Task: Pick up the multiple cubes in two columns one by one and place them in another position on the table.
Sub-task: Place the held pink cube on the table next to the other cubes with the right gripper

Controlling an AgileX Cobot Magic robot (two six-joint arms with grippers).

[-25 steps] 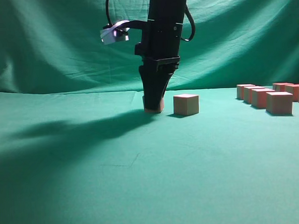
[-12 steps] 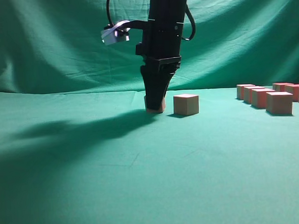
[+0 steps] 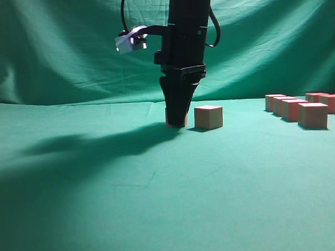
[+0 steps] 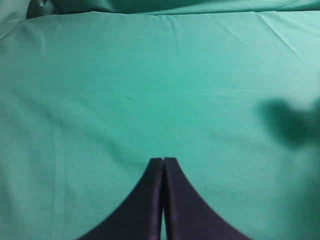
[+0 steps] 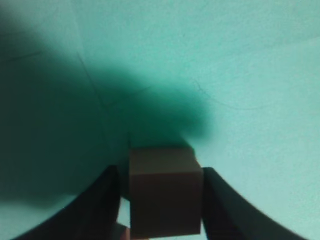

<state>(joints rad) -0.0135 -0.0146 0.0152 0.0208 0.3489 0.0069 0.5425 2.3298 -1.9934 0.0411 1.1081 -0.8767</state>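
My right gripper [image 3: 177, 123] points straight down at the middle of the table [image 3: 159, 187]. One tan cube [image 5: 165, 195] sits between its fingers. In the right wrist view the jaws stand apart from the cube, with a strip of cloth showing beside the left finger [image 5: 102, 200], so the gripper is open. From the exterior view the fingers hide most of this cube. A second cube [image 3: 208, 117] stands just to its right. Several more cubes [image 3: 313, 114] stand in two columns at the far right. My left gripper [image 4: 163, 160] is shut and empty over bare cloth.
An upright green cloth backdrop [image 3: 53, 52] closes off the back of the table. The right arm throws a long dark shadow [image 3: 90, 145] to the left across the cloth. The columns of cubes reach the right edge of the exterior view.
The right jaws have spread away from the cube, which stays on the table. The gripper has shifted slightly to the right.
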